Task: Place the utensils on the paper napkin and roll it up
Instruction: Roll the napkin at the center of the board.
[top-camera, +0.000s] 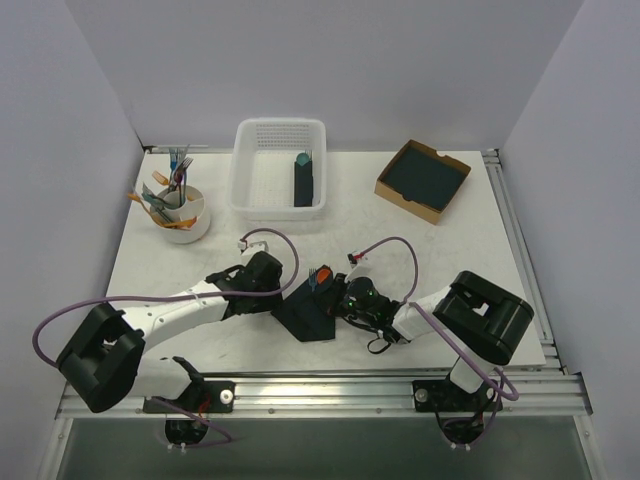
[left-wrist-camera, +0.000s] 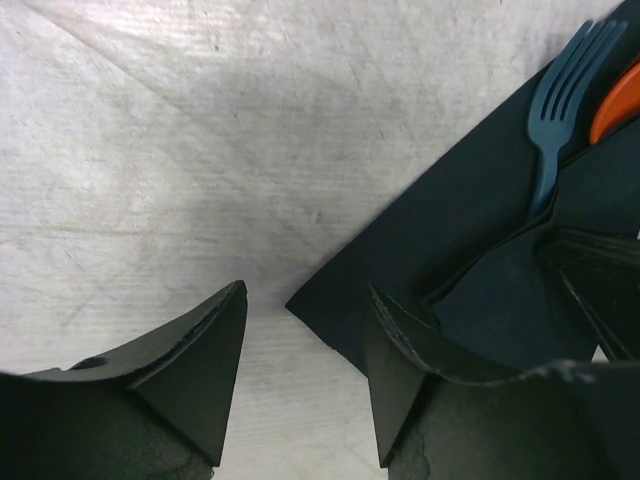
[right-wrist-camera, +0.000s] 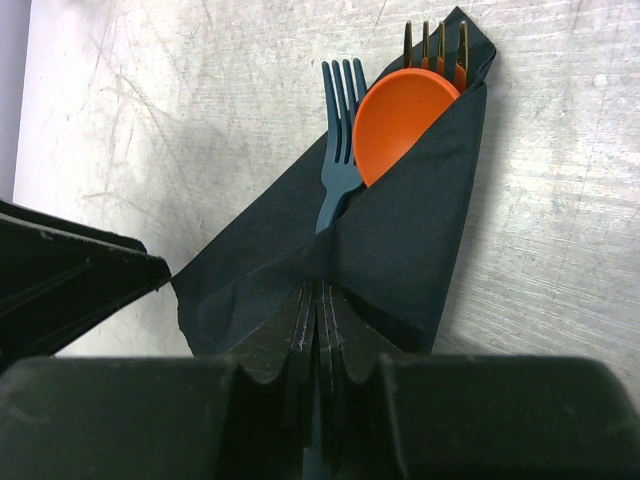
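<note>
Well behind napkin (top-camera: 310, 315): basket (top-camera: 240, 175), roll (top-camera: 303, 183) inside; cup (top-camera: 188, 225), box (top-camera: 405, 203).

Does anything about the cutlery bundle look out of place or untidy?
Yes. The teal plastic fork sits at the fold's edge beside the orange plastic spoon, and the dark paper napkin is wrapped only on one side; its other flap lies flat.

Paper napkin (top-camera: 312, 312) lay front-centre on the counter (top-camera: 450, 250), between the left end effector (top-camera: 283, 298) and right end effector (top-camera: 338, 300) — utensils (right-wrist-camera: 400, 120) tucked inside it, tips sticking out at its far end. Behind: basket (top-camera: 245, 170) rear-centre w/ a roll (top-camera: 303, 182) in it, cup (top-camera: 188, 222) of cutlery (top-camera: 172, 185) rear-left, box (top-camera: 400, 190) w/ a sheet stack (top-camera: 425, 175) rear-right.
</note>
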